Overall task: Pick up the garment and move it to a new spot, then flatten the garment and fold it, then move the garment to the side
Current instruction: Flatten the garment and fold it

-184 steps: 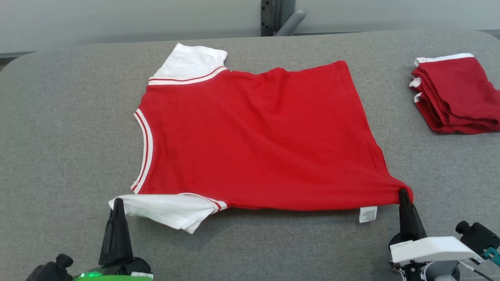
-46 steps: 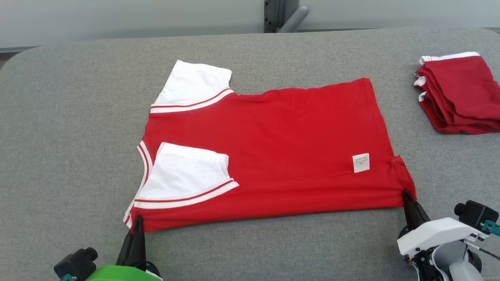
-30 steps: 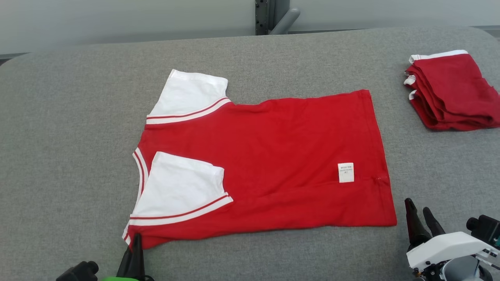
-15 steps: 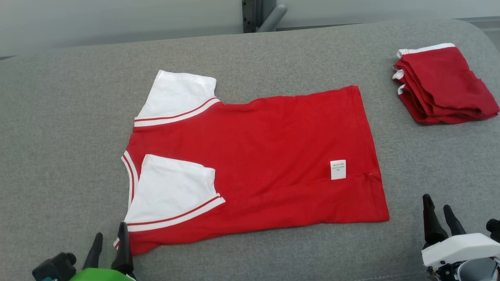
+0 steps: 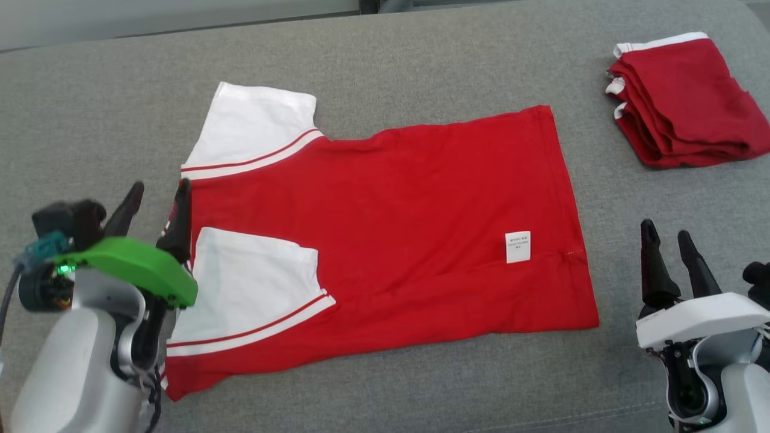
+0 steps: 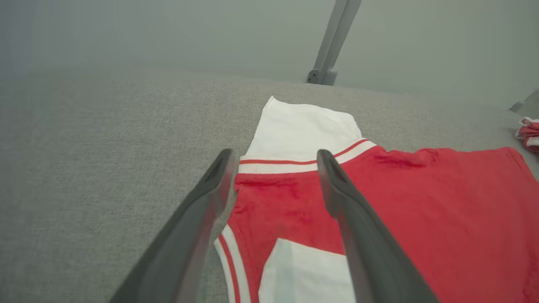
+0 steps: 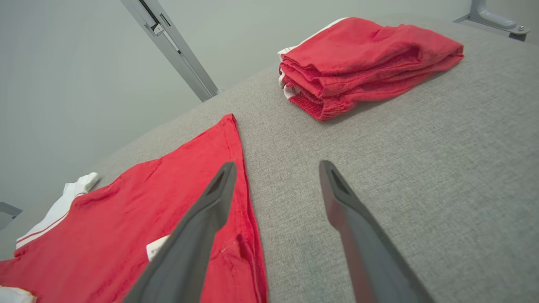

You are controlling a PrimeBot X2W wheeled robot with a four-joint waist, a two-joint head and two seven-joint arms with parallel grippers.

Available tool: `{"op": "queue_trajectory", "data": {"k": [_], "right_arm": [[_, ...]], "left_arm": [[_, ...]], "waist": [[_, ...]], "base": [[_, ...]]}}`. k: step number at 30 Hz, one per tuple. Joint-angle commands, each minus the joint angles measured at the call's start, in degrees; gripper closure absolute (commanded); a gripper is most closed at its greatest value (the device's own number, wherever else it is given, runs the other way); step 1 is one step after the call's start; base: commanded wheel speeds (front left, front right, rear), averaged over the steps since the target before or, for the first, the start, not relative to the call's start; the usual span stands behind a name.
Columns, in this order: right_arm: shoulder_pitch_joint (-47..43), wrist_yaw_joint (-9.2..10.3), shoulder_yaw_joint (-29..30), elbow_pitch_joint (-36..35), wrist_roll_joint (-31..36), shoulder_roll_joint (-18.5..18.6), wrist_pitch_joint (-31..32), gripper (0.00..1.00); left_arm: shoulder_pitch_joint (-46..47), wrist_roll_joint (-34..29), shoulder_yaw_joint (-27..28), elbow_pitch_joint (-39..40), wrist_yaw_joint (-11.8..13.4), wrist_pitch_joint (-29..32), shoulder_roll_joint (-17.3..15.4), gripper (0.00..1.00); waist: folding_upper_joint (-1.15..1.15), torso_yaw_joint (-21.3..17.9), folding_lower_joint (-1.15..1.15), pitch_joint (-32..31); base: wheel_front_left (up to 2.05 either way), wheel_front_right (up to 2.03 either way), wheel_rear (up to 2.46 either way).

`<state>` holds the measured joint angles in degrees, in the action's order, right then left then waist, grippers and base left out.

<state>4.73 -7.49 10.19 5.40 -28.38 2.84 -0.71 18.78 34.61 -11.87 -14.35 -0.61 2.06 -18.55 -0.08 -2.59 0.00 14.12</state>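
The red garment (image 5: 409, 228) lies flat about the middle of the tabletop (image 5: 421, 48), collar (image 6: 229, 261) toward the left edge, hem (image 5: 571, 228) toward the right. Its near long side is already turned over, so the near sleeve (image 5: 252, 282) and the label (image 5: 518, 247) rest on the red body. The far sleeve (image 5: 252, 129) is spread toward the far edge. The step in hand looks to be the 2nd lengthwise fold.

The left end effector (image 5: 160, 186) hangs at the collar, jaws wide and empty. The right end effector (image 5: 665, 230) stands over bare tabletop just beside the hem, also wide and empty.

To do it well, both should reach to the far side: left at the far sleeve's seam, right at the far hem corner (image 5: 544, 111). Pinch both layers, lift low, keep the cloth taut between the 2 grips, and carry them toward the near edge at 1 pace so the fold runs straight. Stay clear of the folded pile (image 5: 686, 102) in the far right corner.
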Motion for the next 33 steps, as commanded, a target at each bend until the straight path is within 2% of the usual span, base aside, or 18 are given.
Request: {"op": "queue_trajectory", "data": {"k": [1,10,11,15,18,26,33], "right_arm": [[1.6,0.02,-0.9,-0.9,0.2,0.1,0.5,0.00],[5.7,0.02,-4.8,-3.9,1.5,0.1,0.7,0.00],[6.6,0.02,-5.6,-4.4,1.5,0.1,0.6,0.00],[7.6,0.02,-6.7,-5.1,0.4,0.1,0.5,0.00],[8.2,0.02,-8.2,-6.2,0.5,0.1,0.6,0.00],[8.2,0.02,-9.6,-7.6,-0.1,0.1,-1.1,0.00],[7.7,0.02,-10.1,-8.3,-0.1,0.1,-1.8,0.00]], "left_arm": [[4.7,-1.3,-0.7,-1.7,-0.5,1.2,-0.5,0.00],[20.4,-3.9,-3.9,-13.3,-2.4,3.4,0.5,0.00],[23.9,-4.5,-4.2,-16.6,-2.4,3.5,0.8,0.00],[28.8,-4.8,-4.2,-21.2,-2.2,3.3,1.1,0.00],[34.1,-4.9,-3.6,-27.4,-1.1,2.7,1.2,0.00],[39.3,-5.7,-3.9,-36.6,-0.9,1.3,0.0,0.00],[40.4,-5.7,-3.9,-42.6,0.5,0.4,-0.3,0.00]], "waist": [[0.08,-1.6,0.00,3.4],[0.08,-4.6,0.00,9.5],[0.08,-5.3,0.00,10.9],[0.08,-6.4,0.00,13.0],[0.08,-7.7,0.00,15.0],[0.08,-9.7,0.00,16.7],[0.08,-9.8,0.00,16.2]], "base": [[0.00,0.00,0.00],[0.00,0.00,0.00],[0.00,0.00,0.00],[0.00,0.00,0.00],[0.00,0.00,0.00],[0.00,0.00,0.00],[0.00,0.00,0.00]]}}
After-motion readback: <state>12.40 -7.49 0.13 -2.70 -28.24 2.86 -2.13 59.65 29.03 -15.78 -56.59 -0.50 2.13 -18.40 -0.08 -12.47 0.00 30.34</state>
